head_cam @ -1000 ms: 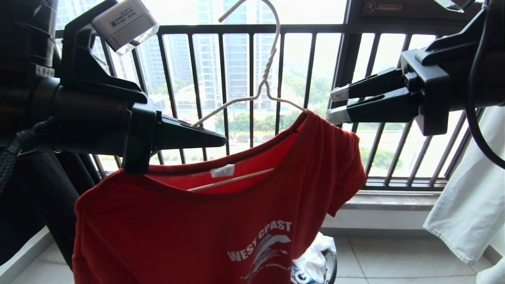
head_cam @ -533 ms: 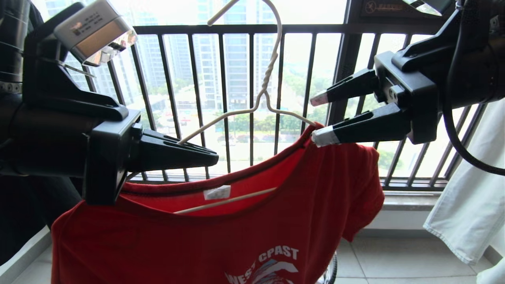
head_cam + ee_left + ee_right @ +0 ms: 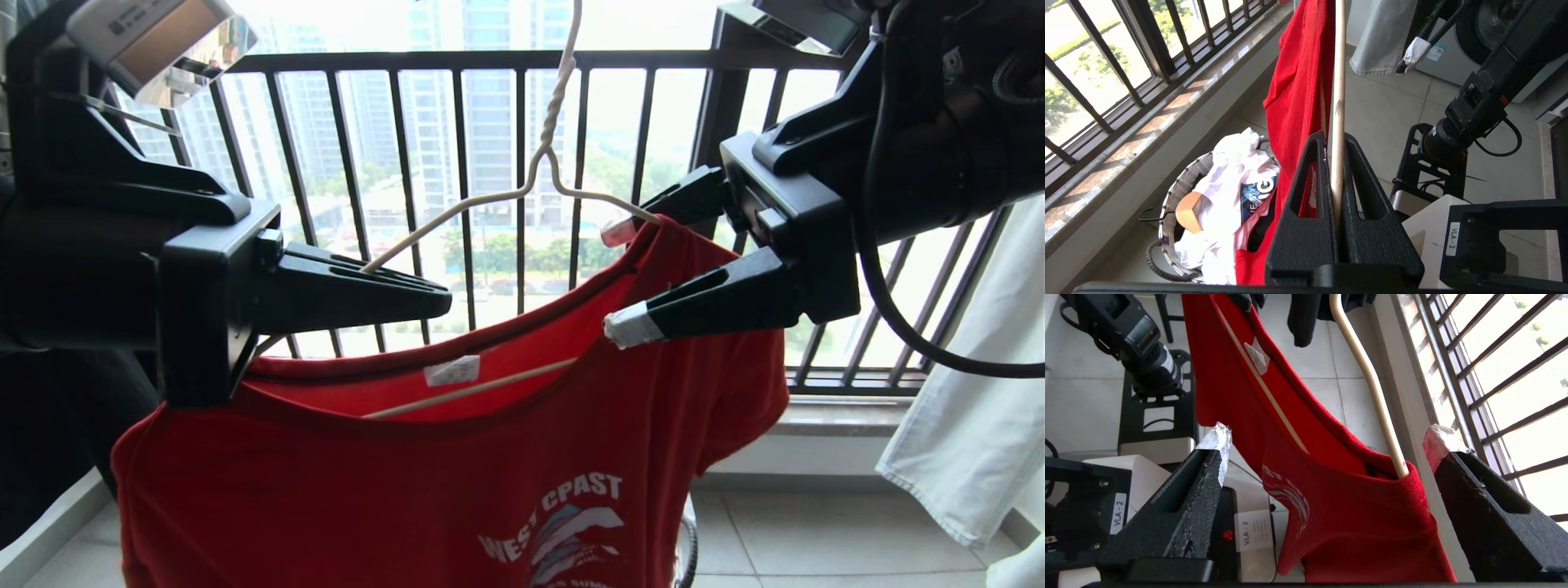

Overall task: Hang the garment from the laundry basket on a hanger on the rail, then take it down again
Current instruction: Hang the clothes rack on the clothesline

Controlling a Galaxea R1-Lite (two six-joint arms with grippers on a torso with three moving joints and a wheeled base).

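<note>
The garment, a red T-shirt with white print, hangs on the pale wire hanger, whose hook runs out of the top of the head view. My left gripper is shut on the hanger's left arm, and the pale wire runs out from between its fingers. My right gripper stands open, one finger on each side of the garment's right shoulder, where the hanger's wire goes into the collar. The laundry basket sits on the floor below. The rail is out of view.
The black barred window railing stands close behind the hanger. A white cloth hangs at the right. A white T-shirt and a wooden piece lie in the basket. A black garment hangs further off.
The right gripper has opened wide and moved left, coming round the garment's right shoulder. The hanger's hook has risen out of the picture's top.
</note>
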